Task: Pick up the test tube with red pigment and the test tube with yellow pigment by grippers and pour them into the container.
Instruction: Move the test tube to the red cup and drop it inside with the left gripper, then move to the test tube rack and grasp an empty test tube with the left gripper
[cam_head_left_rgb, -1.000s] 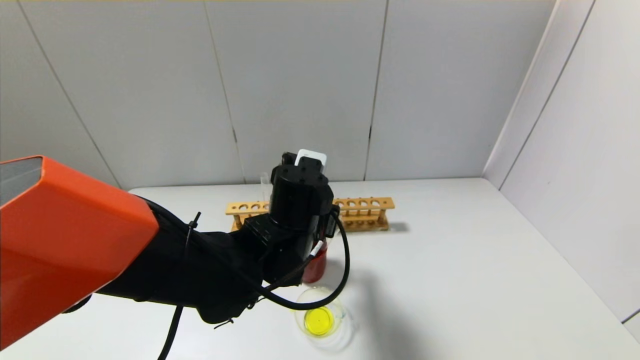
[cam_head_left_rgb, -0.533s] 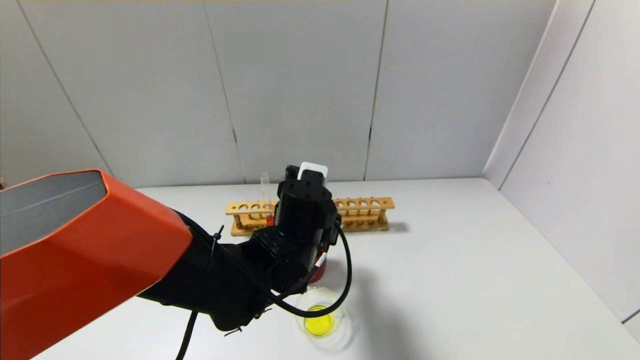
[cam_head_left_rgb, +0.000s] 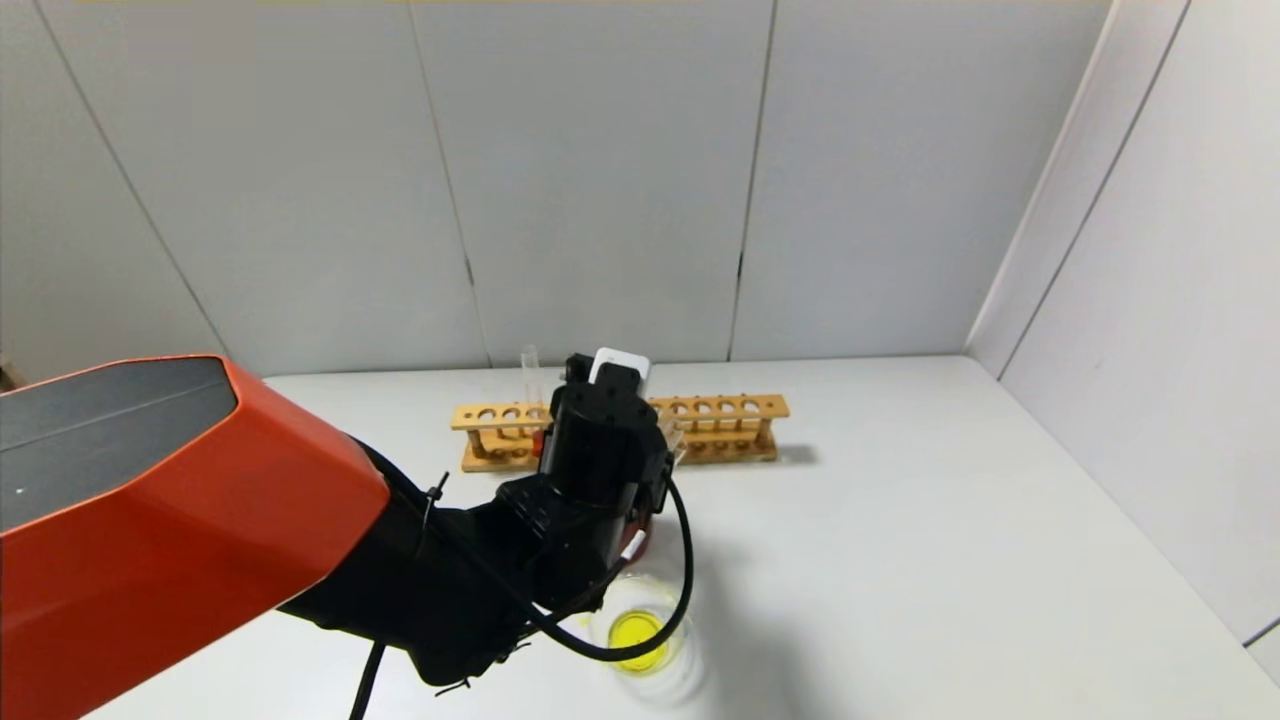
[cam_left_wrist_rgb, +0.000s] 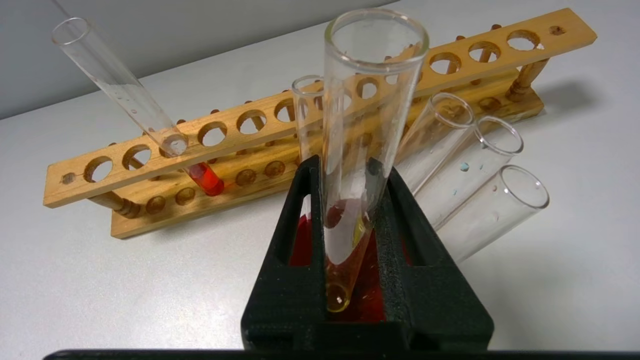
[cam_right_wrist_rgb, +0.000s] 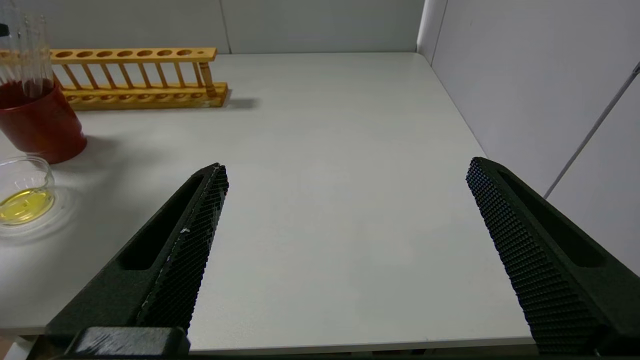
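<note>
Left gripper (cam_left_wrist_rgb: 350, 200): jaws clamped on the test tube with yellow pigment (cam_left_wrist_rgb: 357, 165), held upright, only a yellowish trace at its bottom, above the red cup of test tubes. The test tube with red pigment (cam_left_wrist_rgb: 150, 117) leans in the wooden rack (cam_left_wrist_rgb: 240, 150). The container (cam_head_left_rgb: 640, 635) (yellow liquid inside) sits on the surface (cam_head_left_rgb: 900, 560) just beside the cup. Right gripper (cam_right_wrist_rgb: 345, 200): jaws wide apart, holding nothing.
</note>
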